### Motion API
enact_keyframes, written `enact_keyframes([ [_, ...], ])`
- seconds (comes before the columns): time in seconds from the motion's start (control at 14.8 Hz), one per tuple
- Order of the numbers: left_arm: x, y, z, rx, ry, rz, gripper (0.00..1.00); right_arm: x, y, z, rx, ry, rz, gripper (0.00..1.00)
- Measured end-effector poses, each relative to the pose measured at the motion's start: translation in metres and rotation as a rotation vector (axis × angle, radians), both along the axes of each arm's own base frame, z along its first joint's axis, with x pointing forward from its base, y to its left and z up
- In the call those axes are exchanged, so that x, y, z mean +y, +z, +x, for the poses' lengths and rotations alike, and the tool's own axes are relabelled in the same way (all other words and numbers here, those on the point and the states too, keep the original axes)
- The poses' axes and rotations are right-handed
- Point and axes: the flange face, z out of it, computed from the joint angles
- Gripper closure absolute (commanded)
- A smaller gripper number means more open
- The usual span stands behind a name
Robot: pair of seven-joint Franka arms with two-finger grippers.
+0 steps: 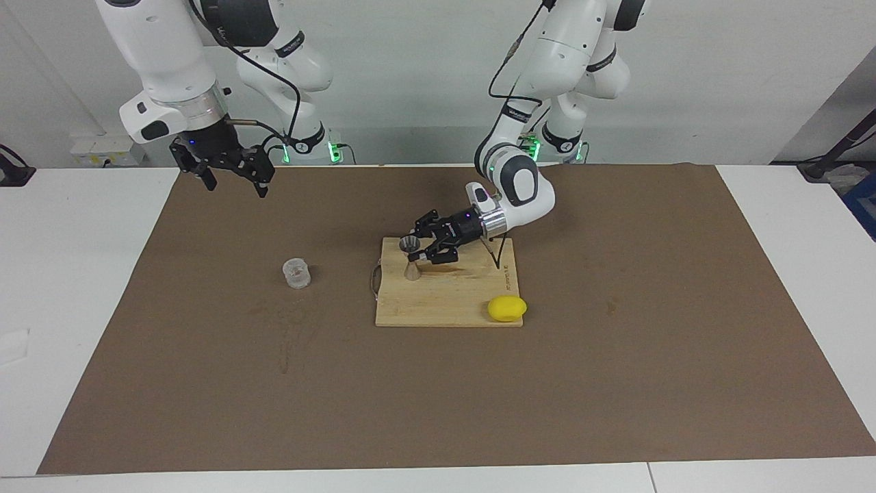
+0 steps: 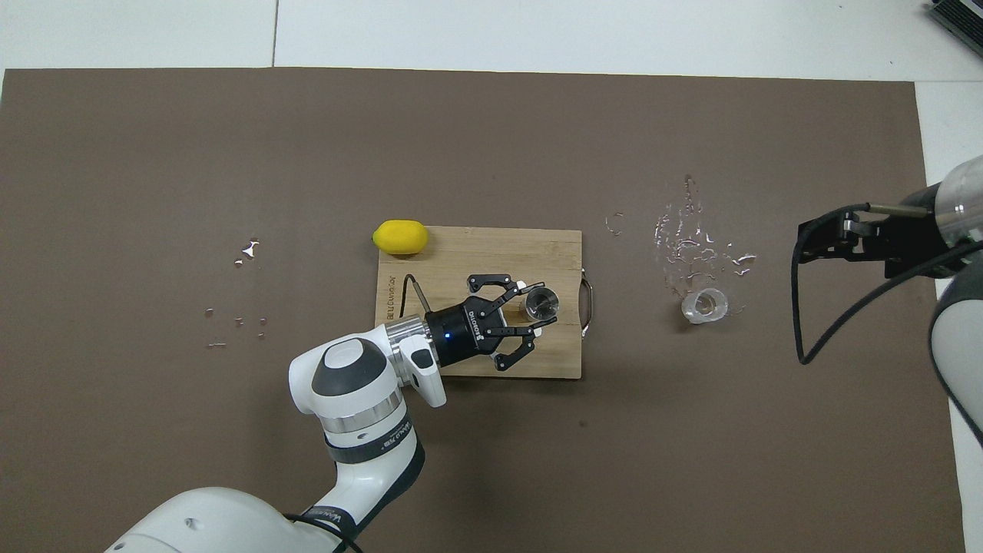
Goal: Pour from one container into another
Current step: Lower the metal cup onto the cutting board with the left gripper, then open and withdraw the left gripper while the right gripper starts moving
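Note:
The small clear cup (image 1: 297, 272) stands upright on the brown mat, beside the wooden board toward the right arm's end; it also shows in the overhead view (image 2: 705, 305). The silvery hourglass jigger (image 1: 410, 259) stands upright on the board (image 1: 445, 301), near the middle of its edge on the cup's side; it also shows in the overhead view (image 2: 541, 302). My left gripper (image 1: 416, 248) reaches in low and sideways, closed on the jigger's upper cone (image 2: 535, 306). My right gripper (image 1: 235, 183) waits open and empty, raised over the mat's edge at its own end (image 2: 802, 244).
A yellow lemon (image 1: 507, 308) lies at the board's corner farthest from the robots, toward the left arm's end. Spilled water (image 2: 691, 246) lies on the mat around and farther out from the cup. A few droplets (image 2: 246, 250) lie toward the left arm's end.

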Motion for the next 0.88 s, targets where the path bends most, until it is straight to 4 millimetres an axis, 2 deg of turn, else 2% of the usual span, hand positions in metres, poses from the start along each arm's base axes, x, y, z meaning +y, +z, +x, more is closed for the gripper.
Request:
enact_keyframes([
  [0.07,0.0,0.0,0.0,0.0,0.0,0.0,0.0,0.0,0.0,0.0,0.0,0.0,0.0,0.0],
  [0.47,0.007,-0.004,0.004,0.005,0.014,0.003,0.0,0.0,0.0,0.0,0.0,0.0,0.0,0.0],
  [0.61,0.024,-0.007,0.014,0.007,0.04,0.008,0.0,0.0,0.0,0.0,0.0,0.0,0.0,0.0],
  [0.88,0.078,-0.015,0.032,-0.017,0.028,0.019,0.0,0.0,0.0,0.0,0.0,0.0,0.0,0.0],
])
